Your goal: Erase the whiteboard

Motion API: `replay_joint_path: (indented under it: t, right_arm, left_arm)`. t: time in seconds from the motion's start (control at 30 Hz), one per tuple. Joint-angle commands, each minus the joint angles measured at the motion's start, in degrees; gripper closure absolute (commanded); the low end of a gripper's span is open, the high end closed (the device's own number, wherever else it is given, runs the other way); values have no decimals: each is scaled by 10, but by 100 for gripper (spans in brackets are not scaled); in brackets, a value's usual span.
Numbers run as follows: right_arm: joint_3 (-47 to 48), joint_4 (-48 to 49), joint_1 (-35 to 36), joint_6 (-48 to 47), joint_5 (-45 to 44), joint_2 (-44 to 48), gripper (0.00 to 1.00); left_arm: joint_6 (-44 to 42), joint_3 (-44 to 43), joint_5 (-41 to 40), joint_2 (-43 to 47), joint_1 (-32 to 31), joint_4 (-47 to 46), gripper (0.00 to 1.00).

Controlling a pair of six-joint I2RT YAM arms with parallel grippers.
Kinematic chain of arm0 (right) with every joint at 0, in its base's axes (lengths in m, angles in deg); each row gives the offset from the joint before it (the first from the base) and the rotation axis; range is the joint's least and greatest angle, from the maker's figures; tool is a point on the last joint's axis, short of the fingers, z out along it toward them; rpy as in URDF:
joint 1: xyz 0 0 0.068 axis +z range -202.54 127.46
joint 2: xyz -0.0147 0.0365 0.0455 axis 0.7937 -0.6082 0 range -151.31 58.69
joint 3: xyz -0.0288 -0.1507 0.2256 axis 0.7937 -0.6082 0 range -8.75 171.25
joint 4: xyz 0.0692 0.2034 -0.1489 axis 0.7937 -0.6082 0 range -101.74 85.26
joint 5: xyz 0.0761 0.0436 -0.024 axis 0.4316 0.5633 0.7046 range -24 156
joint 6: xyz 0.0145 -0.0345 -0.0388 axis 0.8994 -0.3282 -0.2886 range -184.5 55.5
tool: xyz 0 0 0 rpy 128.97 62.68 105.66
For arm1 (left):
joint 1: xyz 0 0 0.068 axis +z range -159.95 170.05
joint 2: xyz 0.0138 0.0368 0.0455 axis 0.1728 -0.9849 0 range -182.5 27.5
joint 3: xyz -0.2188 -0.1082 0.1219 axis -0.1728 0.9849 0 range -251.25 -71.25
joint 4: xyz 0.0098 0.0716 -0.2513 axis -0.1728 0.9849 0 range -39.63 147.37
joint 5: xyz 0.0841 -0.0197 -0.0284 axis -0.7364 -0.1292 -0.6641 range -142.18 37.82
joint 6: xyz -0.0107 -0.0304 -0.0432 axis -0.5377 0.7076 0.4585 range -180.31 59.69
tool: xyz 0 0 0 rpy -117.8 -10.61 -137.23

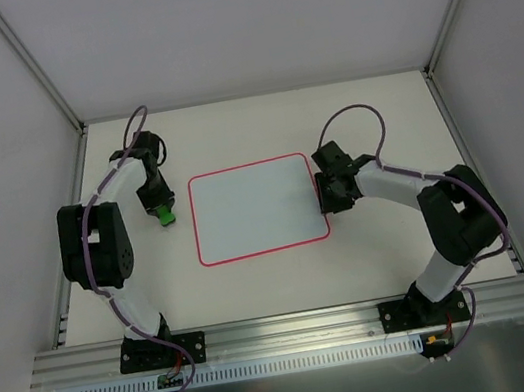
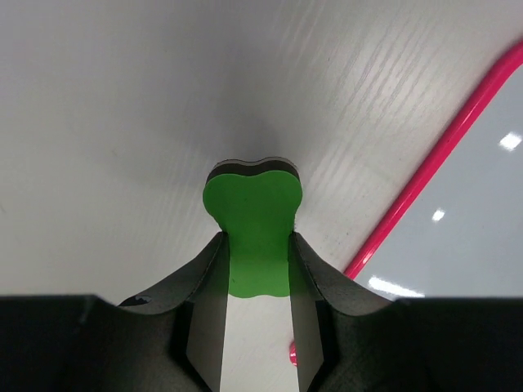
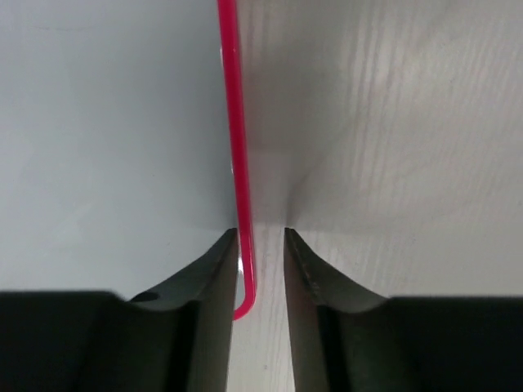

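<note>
The whiteboard [image 1: 259, 209] lies flat mid-table, pale bluish-white with a red rim and no pen marks showing. My left gripper [image 1: 160, 209] is just left of the board and shut on a small green block [image 1: 163, 216]. In the left wrist view the green block [image 2: 255, 216] sits squeezed between the fingers of the left gripper [image 2: 257, 238], with the board's red rim [image 2: 425, 175] to the right. My right gripper [image 1: 328, 201] is at the board's right edge. In the right wrist view the right gripper [image 3: 260, 233] straddles the rim [image 3: 232, 122] with its jaws narrowly apart, gripping nothing.
The white table [image 1: 370, 116] is enclosed by pale walls with metal posts at the back corners. An aluminium rail [image 1: 295, 324] with both arm bases runs along the near edge.
</note>
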Motion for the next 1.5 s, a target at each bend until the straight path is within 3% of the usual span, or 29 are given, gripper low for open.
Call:
replay_joint_path:
  t: [0.0, 0.17, 0.33, 0.47, 0.6, 0.73, 0.83, 1.0, 1.17, 1.47]
  right_arm:
    - [-4, -26, -2, -22, -26, 69, 62]
    - [-8, -28, -4, -42, -38, 142, 26]
    - [-11, -42, -11, -56, -53, 227, 9]
    - [-22, -44, -18, -65, -78, 280, 3]
    - [-39, -44, -23, -70, -97, 329, 1]
    - [-59, -43, -24, -80, -113, 378, 1]
    - [-63, -44, -24, -88, -127, 412, 1]
    - [-40, -68, -24, -93, -145, 456, 1]
    - [10, -108, -24, -127, -184, 498, 1]
    - [106, -132, -24, -191, -254, 575, 1]
  left_arm:
    - [-26, -34, -44, 24, 5, 12, 100]
    - [-44, -51, -63, 1, 15, 12, 100]
    - [-43, -58, -55, -32, 33, 8, 100]
    - [-44, -73, -51, -53, 35, 3, 97]
    - [-43, -81, -38, -62, 39, -2, 80]
    - [-37, -71, -43, -52, 40, -1, 49]
    - [-33, -59, -44, -31, 40, -1, 36]
    - [-26, -44, -36, 26, 40, 0, 2]
    - [-38, -31, -2, 141, 40, 2, 1]
    - [-94, 7, 7, 464, 40, 3, 1]
